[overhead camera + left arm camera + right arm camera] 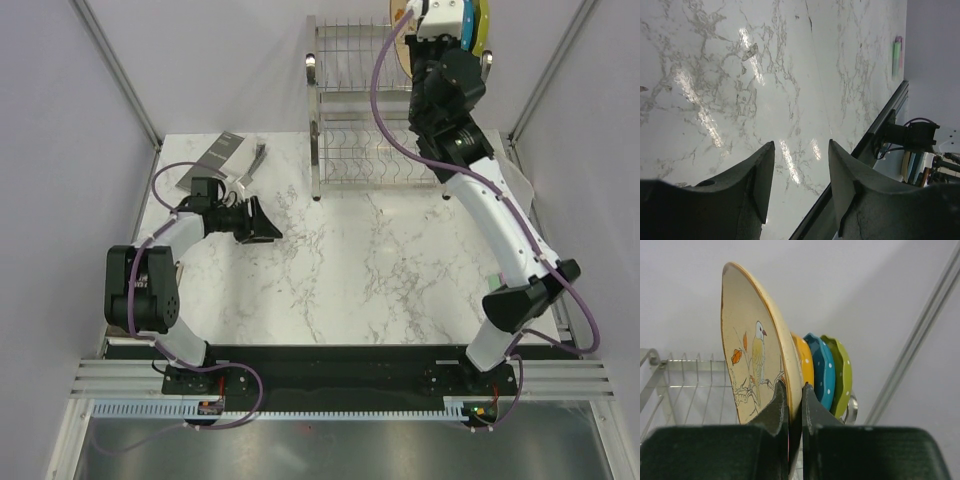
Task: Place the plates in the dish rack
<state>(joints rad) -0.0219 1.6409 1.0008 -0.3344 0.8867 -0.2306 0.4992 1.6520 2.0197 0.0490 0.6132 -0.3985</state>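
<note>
White marble surface (350, 270); pale walls left, back, right; metal rail (330, 378) along near edge. Rack (350, 120) at 12 o'clock against back wall, grey packet (218, 152) at 10. My right fingers (784, 405) pinch tan plate (752, 360) by lower rim, upright, over rack's top tier at 1 o'clock end. Orange plate (804, 365), teal plate (821, 371), green plate (842, 374) stand on edge just behind it. My left fingers (764, 180) spread, holding nothing, low over surface at 9 o'clock. Wide marble stretch between rack and my bases.

Bright even light, glare streaks on table (700, 115), foreground perhaps soft
</note>
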